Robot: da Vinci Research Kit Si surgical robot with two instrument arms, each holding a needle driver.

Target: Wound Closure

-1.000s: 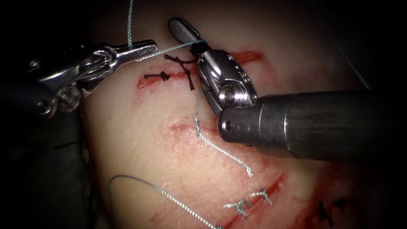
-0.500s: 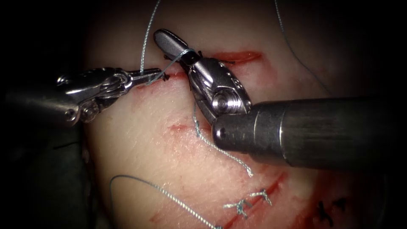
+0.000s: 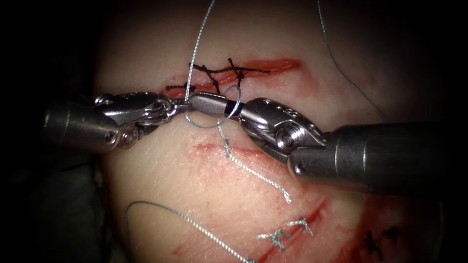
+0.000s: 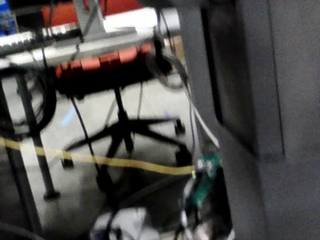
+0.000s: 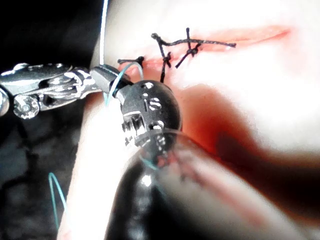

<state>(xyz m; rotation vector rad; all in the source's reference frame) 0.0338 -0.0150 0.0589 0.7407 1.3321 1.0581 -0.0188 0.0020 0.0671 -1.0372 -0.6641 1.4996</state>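
The tissue (image 3: 161,185) has a red cut (image 3: 273,65) across its far part, closed by dark stitches (image 3: 219,73). Just below the cut, the left tool (image 3: 183,104) has its jaws shut on the pale blue thread (image 3: 197,46), which rises out of view. The right tool (image 3: 192,102) points left, its shut jaws tip to tip with the left tool's. A loop of the thread (image 3: 233,108) is wound around the right jaws. The right wrist view shows the right tool (image 5: 101,76), the thread loop (image 5: 118,80), the left tool (image 5: 70,86) and the dark stitches (image 5: 175,47).
A loose thread tail (image 3: 253,170) lies on the tissue below the right tool. Another thread (image 3: 195,226) curves across the near left. A second cut (image 3: 292,229) with pale knots sits at the near right, with dark stitches (image 3: 375,241) beyond it. A thin strand (image 3: 341,68) runs down the far right.
The right tool swung down and right from over the cut to below it, uncovering the dark stitches. The left tool moved right and down with the thread, which stays looped round the right jaws.
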